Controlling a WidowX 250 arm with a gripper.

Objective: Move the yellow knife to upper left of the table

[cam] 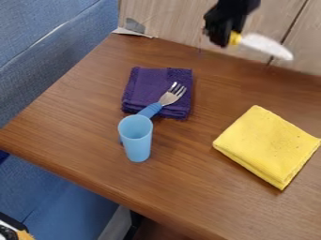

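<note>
Gripper (226, 37), upper right of purple cloth (148, 85), clamps yellow knife (266, 46) (likely light, rigid) at handle (235, 38), the correct grip point.

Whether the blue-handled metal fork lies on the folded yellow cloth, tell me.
No, the fork lies partly across the folded purple cloth.

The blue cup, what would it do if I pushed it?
The blue cup might tip over, since it stands tall and narrow. It's probably light, because its wall looks thin at the rim. Once down, it could roll, as its sides are round.
</note>
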